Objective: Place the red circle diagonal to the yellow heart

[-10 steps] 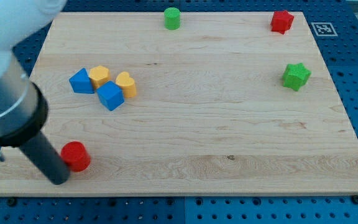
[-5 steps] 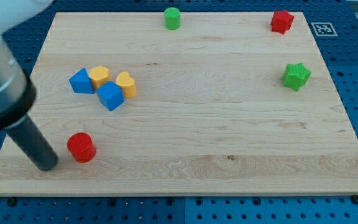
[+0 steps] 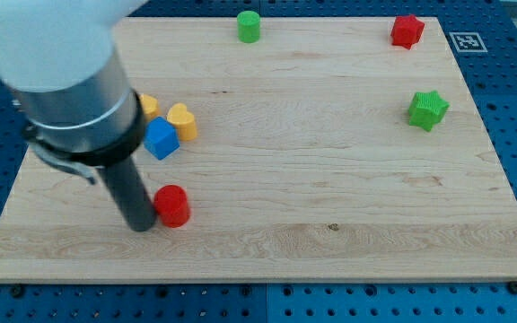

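1. The bench (image 3: 330,179), a pale wooden board on a blue pegboard, carries all the blocks.
2. The arm fills the view's upper left; there is no pincer on this rig (so nothing is open, closed or held), only a dark rod. My tip (image 3: 140,224) sits on the bench, touching the left side of the red circle (image 3: 172,205).
3. The cluster near the arm: a blue cube (image 3: 162,139), the yellow heart (image 3: 183,121) touching its right side, and a second yellow block (image 3: 148,105) partly hidden behind the arm.
4. Well apart at the view's right: a green star (image 3: 428,109) and a red star (image 3: 407,30); a green cylinder (image 3: 249,26) sits at the top edge.
5. Progress, as I judge it: the red circle lies below the heart and slightly to its left, near but with a gap. It is roughly underneath rather than clearly diagonal, so a further short push toward the view's right looks needed.
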Controlling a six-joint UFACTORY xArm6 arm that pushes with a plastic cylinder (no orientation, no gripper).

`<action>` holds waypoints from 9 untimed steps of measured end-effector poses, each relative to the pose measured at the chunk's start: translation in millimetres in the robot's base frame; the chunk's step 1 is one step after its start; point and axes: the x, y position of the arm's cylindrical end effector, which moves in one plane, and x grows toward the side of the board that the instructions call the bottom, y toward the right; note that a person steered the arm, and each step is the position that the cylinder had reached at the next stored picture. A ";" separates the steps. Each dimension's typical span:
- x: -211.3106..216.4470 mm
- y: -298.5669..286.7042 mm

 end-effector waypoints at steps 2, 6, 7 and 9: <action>-7.1 63.4; -29.4 137.8; -19.6 138.7; -7.3 98.4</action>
